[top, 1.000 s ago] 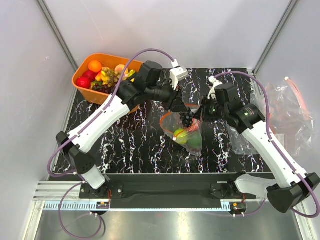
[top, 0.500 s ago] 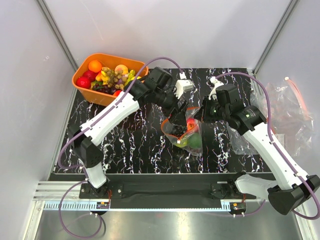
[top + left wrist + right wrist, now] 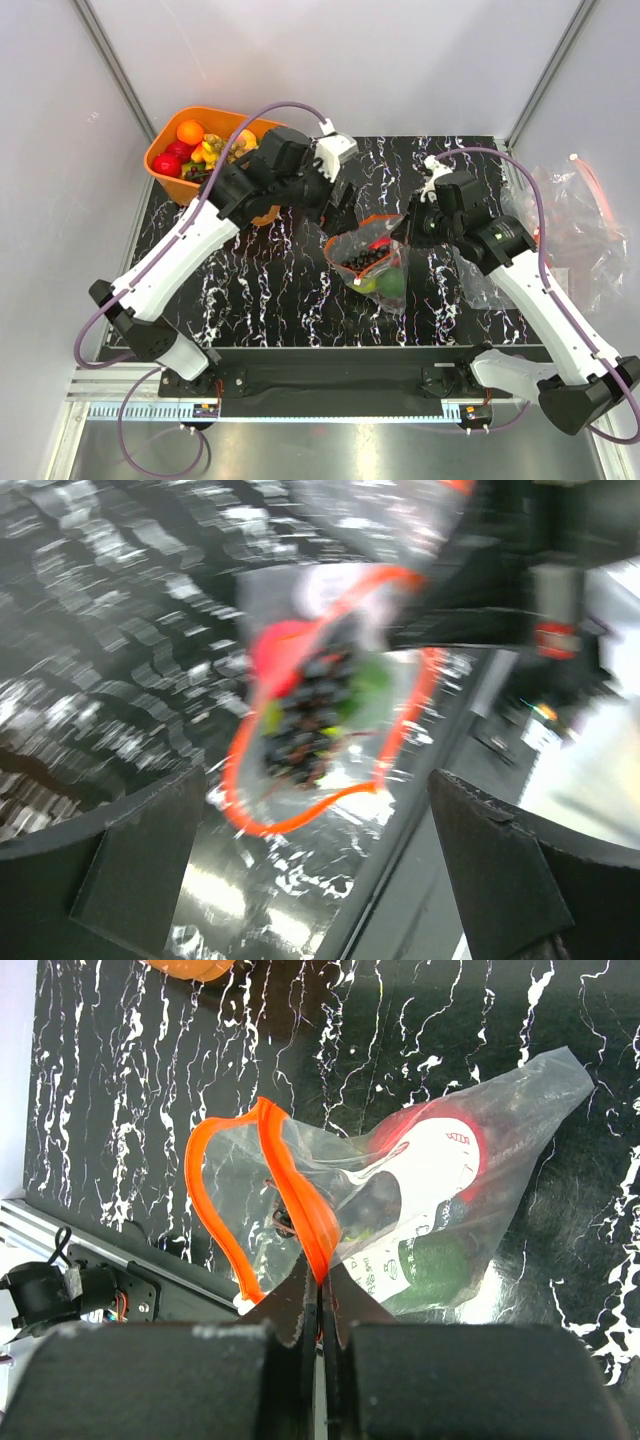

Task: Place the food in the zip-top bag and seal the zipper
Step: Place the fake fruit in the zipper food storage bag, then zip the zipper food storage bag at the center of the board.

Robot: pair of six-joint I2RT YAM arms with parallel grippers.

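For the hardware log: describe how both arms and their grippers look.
The left arm and right arm both have white shell links and black joints. A purple cable loops along each. The left gripper has broad black fingers. The right gripper has black fingers tapering to narrow tips. No markings are legible.

Zip-top bag (image 3: 399, 299) at centre of table (image 3: 280, 285), mouth standing open toward 11 o'clock, zipper (image 3: 340, 238) forming an orange loop. Holds dark grape bunch (image 3: 372, 262), green piece (image 3: 391, 285) and red piece (image 3: 381, 243). Right gripper (image 3: 405, 232) at the mouth's 3 o'clock side, closed on the zipper. Left gripper (image 3: 342, 203) at the bag's 11 o'clock, apart from it. Orange basket (image 3: 152, 155) of fruit at the table's 10 o'clock corner. Loose clear bags (image 3: 570, 220) at the 3 o'clock edge.
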